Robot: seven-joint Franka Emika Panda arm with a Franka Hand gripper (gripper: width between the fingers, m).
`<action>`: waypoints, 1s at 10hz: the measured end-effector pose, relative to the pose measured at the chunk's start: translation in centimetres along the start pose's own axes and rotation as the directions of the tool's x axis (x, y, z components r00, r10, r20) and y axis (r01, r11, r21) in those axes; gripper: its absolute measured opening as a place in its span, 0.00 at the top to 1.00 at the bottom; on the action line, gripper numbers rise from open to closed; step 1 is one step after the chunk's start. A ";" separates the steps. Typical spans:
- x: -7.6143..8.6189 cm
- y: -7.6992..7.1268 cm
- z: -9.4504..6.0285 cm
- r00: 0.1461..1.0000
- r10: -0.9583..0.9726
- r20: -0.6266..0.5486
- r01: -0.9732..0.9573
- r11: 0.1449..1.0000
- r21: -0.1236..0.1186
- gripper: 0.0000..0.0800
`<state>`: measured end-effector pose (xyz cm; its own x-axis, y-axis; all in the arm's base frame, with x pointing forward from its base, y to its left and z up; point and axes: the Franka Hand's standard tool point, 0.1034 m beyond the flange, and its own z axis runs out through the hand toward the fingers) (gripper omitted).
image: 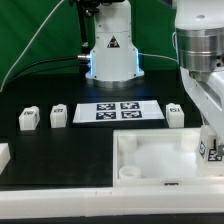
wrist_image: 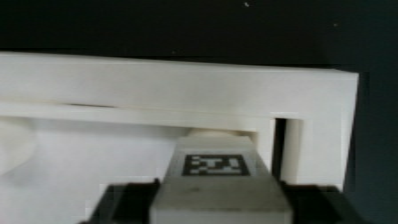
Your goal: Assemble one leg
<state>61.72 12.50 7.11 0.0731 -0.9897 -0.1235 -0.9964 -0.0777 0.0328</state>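
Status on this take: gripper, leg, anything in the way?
Gripper shut on the leg, at the tray's corner on the exterior view's right. Three more legs loose on the table. Nothing blocking.

Table (image: 60, 165): marker board (image: 119, 112) at centre rear. Two legs (image: 28, 119) (image: 58, 115) stand side by side towards the exterior view's left of it; a third leg (image: 175, 114) just to its right. Tray-like piece (image: 150, 160) lies in front, towards the right. Robot base (image: 111, 55) behind the board.
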 end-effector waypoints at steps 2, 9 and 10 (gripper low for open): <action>0.0 0.0 0.0 0.998 -0.057 0.000 0.057 0.998 0.000 0.36; 0.7 0.3 0.0 0.580 -0.814 0.029 0.814 0.578 -0.054 0.19; 1.0 0.2 -0.1 0.459 -0.887 0.046 0.888 0.456 -0.054 0.19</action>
<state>61.56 11.49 7.14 0.9158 -0.3796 -0.1315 -0.3877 -0.9209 -0.0416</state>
